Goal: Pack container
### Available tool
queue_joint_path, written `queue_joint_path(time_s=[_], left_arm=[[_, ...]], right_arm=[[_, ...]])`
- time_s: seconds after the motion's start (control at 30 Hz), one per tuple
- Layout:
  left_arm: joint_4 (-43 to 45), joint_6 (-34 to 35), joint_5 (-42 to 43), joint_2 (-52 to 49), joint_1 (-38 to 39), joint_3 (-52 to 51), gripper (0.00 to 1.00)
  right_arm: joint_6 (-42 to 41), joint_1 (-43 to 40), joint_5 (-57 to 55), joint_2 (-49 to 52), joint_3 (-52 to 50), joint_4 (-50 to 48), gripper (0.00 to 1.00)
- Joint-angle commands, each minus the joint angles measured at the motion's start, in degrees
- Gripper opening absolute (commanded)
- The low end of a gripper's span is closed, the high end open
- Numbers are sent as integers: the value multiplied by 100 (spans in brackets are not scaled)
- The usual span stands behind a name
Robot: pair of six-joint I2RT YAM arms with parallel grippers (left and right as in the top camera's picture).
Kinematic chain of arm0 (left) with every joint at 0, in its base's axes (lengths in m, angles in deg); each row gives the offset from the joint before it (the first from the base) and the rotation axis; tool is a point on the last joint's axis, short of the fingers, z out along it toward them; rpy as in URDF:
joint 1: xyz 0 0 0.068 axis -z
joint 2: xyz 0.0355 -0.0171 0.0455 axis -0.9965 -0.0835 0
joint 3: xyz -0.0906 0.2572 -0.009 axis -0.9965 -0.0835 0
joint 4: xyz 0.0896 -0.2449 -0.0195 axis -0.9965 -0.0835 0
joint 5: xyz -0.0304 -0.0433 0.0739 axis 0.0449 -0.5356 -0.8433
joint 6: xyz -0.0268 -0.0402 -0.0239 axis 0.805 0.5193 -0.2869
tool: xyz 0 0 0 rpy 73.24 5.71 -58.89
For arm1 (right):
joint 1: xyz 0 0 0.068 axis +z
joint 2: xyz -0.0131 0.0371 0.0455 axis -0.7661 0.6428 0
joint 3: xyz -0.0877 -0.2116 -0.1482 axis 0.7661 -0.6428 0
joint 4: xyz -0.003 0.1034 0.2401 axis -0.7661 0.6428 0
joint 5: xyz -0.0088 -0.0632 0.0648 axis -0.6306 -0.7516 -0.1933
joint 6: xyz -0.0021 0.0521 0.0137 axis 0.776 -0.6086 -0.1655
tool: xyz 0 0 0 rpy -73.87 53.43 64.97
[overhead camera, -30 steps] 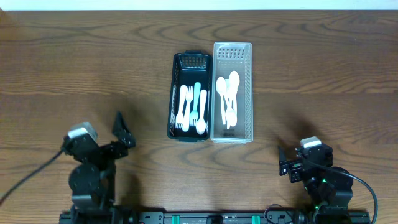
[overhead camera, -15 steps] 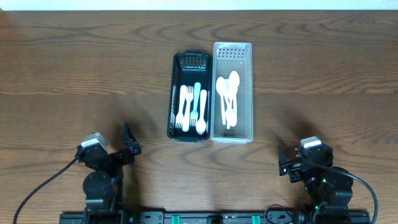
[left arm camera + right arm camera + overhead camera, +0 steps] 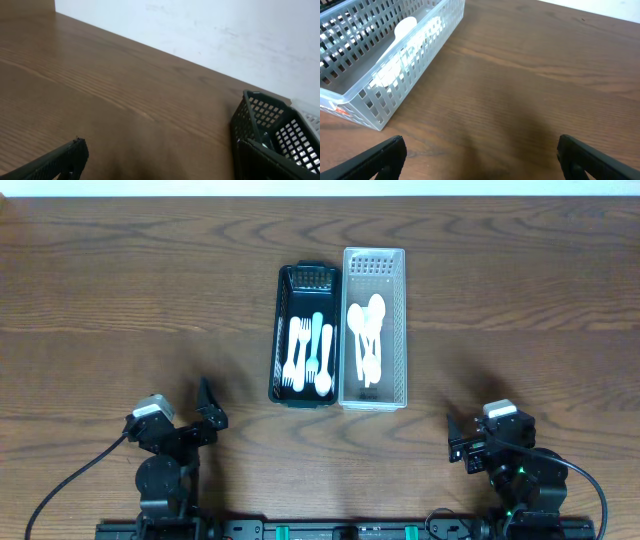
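Two long baskets stand side by side at mid-table. The black basket [image 3: 277, 340] holds two white forks [image 3: 297, 355], a teal one [image 3: 317, 338] and a white spoon. To its right, the white basket [image 3: 403, 330] holds several white spoons [image 3: 367, 340]. My left gripper [image 3: 200, 418] is near the front left, open and empty, well short of the black basket [image 3: 270, 120]. At the front right my right gripper [image 3: 458, 442] is open and empty too, with the white basket [image 3: 385, 95] and its spoons [image 3: 405, 30] ahead to its left.
Bare brown wood lies between both grippers and the baskets. A white wall [image 3: 200, 25] runs along the table's far edge. The arm bases and their cables sit at the front edge.
The left arm has come down toward the table and then held still. The right arm and the baskets have not moved.
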State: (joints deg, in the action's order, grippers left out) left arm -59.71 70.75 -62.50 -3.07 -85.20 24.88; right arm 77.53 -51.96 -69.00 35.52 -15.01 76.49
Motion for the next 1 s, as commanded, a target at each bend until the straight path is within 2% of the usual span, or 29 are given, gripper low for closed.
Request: queue_joint_path(time_s=[0.0,0.97], left_arm=[[13,9,-85,63,-31,-208,98],[96,9,-85,39,-31,-247,98]], right_arm=[[76,52,-37,-50,-42,-4,99],[76,52,-37,-50,-42,-4,99]])
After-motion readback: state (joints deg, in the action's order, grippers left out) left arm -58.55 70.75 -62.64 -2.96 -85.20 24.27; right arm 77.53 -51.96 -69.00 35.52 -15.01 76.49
